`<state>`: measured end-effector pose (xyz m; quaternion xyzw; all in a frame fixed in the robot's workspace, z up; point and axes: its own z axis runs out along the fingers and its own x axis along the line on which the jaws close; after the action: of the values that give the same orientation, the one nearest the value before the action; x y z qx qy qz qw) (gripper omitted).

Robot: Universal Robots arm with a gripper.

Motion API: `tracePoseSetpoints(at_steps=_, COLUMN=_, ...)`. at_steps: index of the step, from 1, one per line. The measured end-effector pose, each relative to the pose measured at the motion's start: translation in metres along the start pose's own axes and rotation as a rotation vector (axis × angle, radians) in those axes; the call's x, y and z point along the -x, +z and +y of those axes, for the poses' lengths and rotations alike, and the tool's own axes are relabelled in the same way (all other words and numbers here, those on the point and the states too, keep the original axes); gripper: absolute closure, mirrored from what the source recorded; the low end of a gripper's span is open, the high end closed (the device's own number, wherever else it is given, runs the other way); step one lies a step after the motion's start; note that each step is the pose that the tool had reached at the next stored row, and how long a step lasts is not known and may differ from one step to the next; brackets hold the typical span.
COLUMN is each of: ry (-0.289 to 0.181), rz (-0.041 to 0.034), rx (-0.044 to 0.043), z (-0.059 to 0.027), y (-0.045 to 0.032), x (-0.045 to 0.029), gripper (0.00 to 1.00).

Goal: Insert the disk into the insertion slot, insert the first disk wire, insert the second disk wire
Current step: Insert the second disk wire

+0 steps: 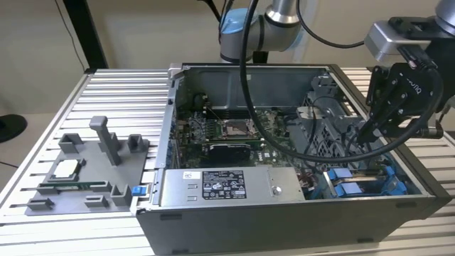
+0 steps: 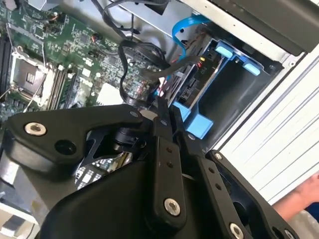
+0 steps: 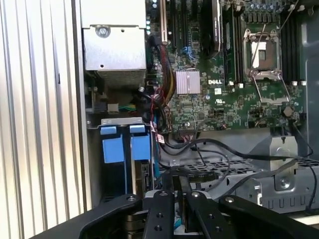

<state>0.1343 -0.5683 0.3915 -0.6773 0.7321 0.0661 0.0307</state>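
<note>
One claw [image 2: 167, 117], jaws nearly closed on a dark wire connector as far as can be judged, hovers at the disk [image 2: 192, 92], already seated in the insertion slot [image 2: 234, 87] at the case's near right; wire-plugging step, demanding precise alignment.

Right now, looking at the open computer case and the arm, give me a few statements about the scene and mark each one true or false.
1. The end effector hangs over the drive bay end of the computer case, toward the exterior view's right. True.
2. The grey parts tray sits inside the case. False: it lies on the slatted table, outside the case toward the exterior view's left.
3. Blue plastic tabs show at the insertion slot in the first wrist view. True.
4. The side panel of the case is closed. False: the case is open and the motherboard is exposed.
</note>
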Motion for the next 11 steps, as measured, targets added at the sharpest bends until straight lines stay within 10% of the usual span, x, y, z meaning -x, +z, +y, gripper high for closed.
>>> tracePoseSetpoints(at_steps=6, ry=0.001, rz=0.0814, rx=-0.0134, z=0.0002, y=0.0025, x=0.0032, gripper=1.0)
tracePoseSetpoints(at_steps=11, ry=-0.005, rz=0.1237, rx=-0.0163, z=0.0001, y=0.0047, x=0.0029, gripper=1.0)
